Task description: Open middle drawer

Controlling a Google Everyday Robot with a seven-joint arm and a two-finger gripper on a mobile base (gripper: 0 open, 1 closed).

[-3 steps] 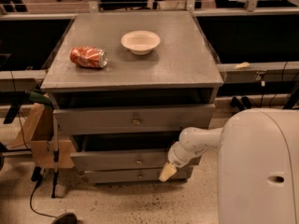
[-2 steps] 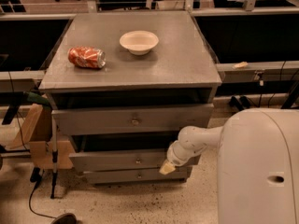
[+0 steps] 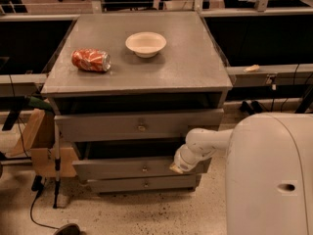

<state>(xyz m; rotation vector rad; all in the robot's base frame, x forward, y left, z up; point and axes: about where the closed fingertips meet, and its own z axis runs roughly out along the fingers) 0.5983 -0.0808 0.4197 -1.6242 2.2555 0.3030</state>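
The pincer (image 3: pixel 177 168) is sitting at the middle drawer's (image 3: pixel 112 170) right end (gripping or not, I cannot tell); I'm expecting a straight outward pull next.

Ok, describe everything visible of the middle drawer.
The middle drawer has a grey, metal-looking front with a small round brass-coloured knob at its centre. It sits between the taller drawer above and the shorter drawer below. It appears pulled out a little, with a dark gap over it. The gripper is at its right end, in front of the panel; whether it touches cannot be told.
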